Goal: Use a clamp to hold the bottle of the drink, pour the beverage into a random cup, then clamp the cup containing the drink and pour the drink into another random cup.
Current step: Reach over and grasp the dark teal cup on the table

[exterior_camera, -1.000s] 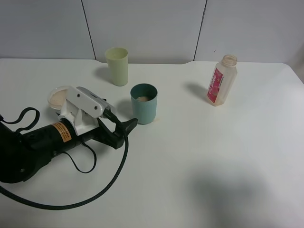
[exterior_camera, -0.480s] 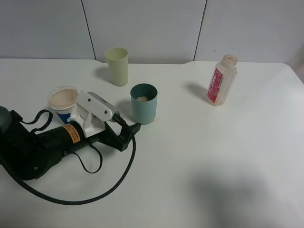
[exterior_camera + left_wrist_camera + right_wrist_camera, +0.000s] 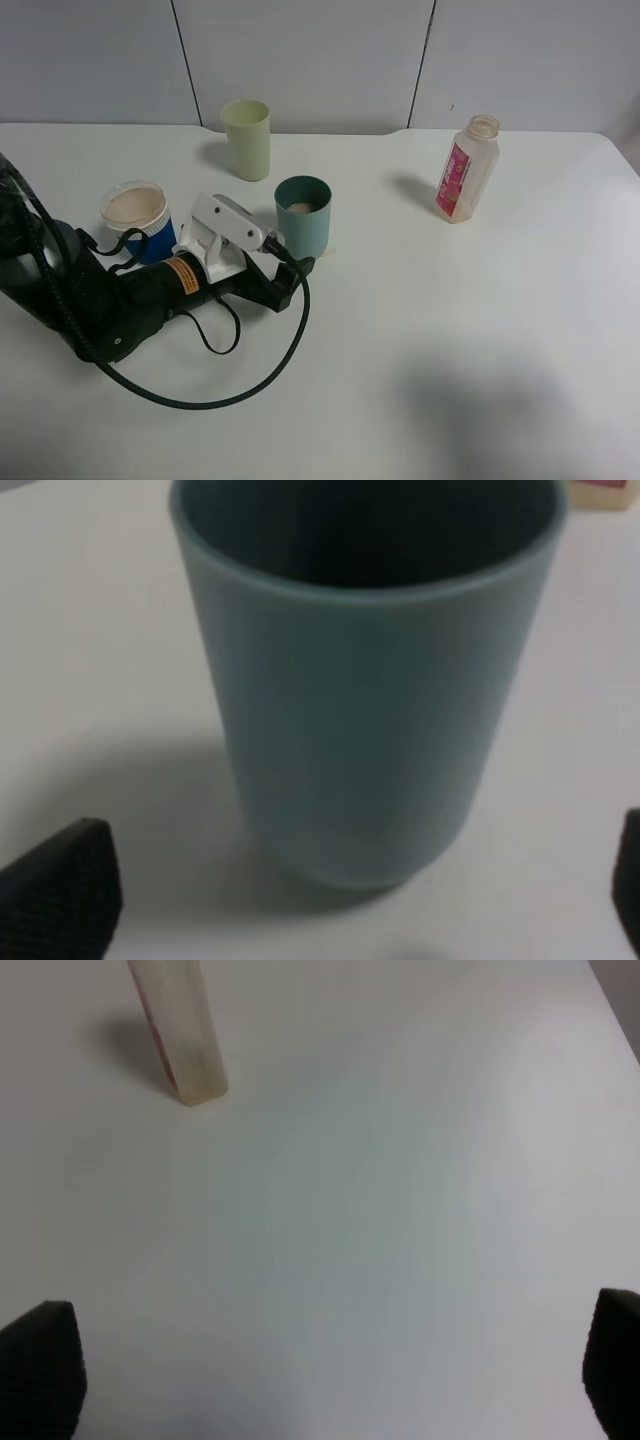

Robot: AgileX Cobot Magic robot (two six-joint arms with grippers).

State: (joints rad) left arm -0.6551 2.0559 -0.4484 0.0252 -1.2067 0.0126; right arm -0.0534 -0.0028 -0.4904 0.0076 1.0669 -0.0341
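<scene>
The bottle (image 3: 465, 170) stood upright on the desk (image 3: 450, 350), well right of the teal cup (image 3: 303, 230), which held a little beverage (image 3: 300, 208). The blue cup (image 3: 138, 220) left of it looked nearly full, but the second pour was still to come. The left pincer (image 3: 295, 278), just short of the teal cup, and the right pincer (image 3: 325, 1370) both gaped empty.

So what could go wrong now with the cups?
The left gripper sits open right by the teal cup, which has a little drink in it; a bump could tip it. The arm also lies close to the blue cup, which is nearly full, so a careless swing might spill it.
</scene>
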